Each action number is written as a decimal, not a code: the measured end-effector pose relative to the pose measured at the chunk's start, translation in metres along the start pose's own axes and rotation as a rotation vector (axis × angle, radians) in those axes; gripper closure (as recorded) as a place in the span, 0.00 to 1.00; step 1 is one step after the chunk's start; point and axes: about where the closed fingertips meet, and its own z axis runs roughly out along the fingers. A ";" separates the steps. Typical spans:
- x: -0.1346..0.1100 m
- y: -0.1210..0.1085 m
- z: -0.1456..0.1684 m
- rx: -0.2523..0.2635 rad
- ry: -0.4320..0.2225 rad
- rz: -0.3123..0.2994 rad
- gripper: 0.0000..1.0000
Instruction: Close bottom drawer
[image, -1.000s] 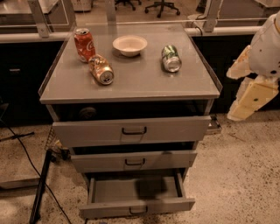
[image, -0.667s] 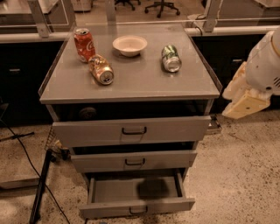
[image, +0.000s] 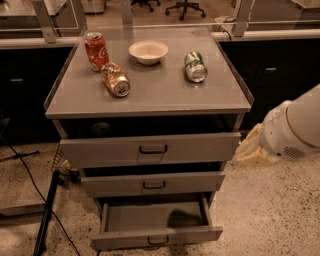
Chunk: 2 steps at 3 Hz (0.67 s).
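Bottom drawer (image: 190, 235), the lowest and narrowest of the cabinet's three, stands pulled well out, its shallow grey tray open to view with a dark shadow on the tray floor and its small black handle (image: 158, 240) at the centre of the front. It lies as far out as it did a second ago. What has changed is the arm: the pale hand (image: 252, 150) has come down and inward from the upper right, and now hangs just off the cabinet's right side, level with the top drawer (image: 200, 147) and well above the bottom one; whether it is spread or closed I cannot tell. The top drawer and the middle drawer (image: 190, 182) both sit slightly ajar, overhanging the back of the open tray. On the grey counter (image: 150, 97) a red can (image: 95, 50) stands upright, an orange can (image: 115, 80) lies on its side just in front of it, a white bowl (image: 148, 51) sits at the back middle, and a green can (image: 195, 67) lies to the right. A black pole (image: 47, 220) leans on the left over the speckled floor (image: 270, 210), with dark cabinets (image: 280, 75) behind.
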 end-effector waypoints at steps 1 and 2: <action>0.023 0.031 0.062 -0.047 -0.044 0.080 1.00; 0.023 0.031 0.062 -0.047 -0.045 0.080 1.00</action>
